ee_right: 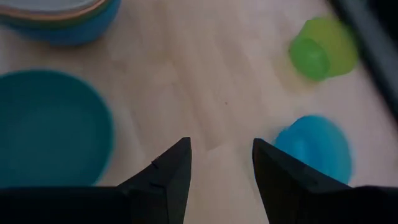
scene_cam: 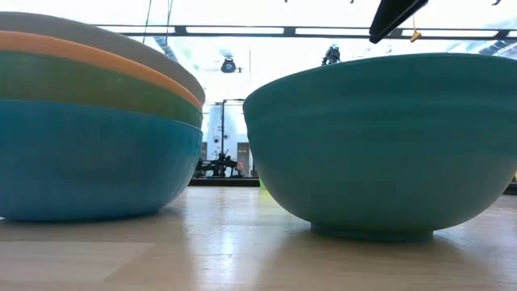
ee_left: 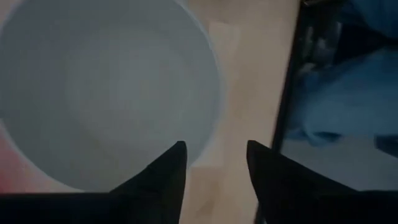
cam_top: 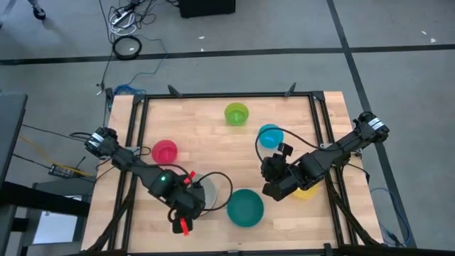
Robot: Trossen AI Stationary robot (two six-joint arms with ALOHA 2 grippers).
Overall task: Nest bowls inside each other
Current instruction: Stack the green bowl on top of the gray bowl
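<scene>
A stack of bowls stands at the table's near left: grey (scene_cam: pixel 97 36) on top, then orange (scene_cam: pixel 105 58), dark green (scene_cam: pixel 89 85) and blue (scene_cam: pixel 89 162) at the bottom. My left gripper (ee_left: pixel 214 158) hangs open over the stack's near side (cam_top: pixel 207 190), one finger above the grey bowl's inside (ee_left: pixel 106 87), the other above the table. A teal bowl (cam_top: pixel 245 208) sits alone beside the stack. My right gripper (ee_right: pixel 221 155) is open above bare wood between the teal bowl (ee_right: pixel 50 124) and a cyan bowl (ee_right: pixel 314 146).
A pink-red bowl (cam_top: pixel 164 151) sits at the left, a lime green one (cam_top: pixel 237 114) at the far middle, and a yellow one (cam_top: pixel 307 190) partly under my right arm. The table's black frame rail (ee_left: pixel 289 93) runs close beside the stack.
</scene>
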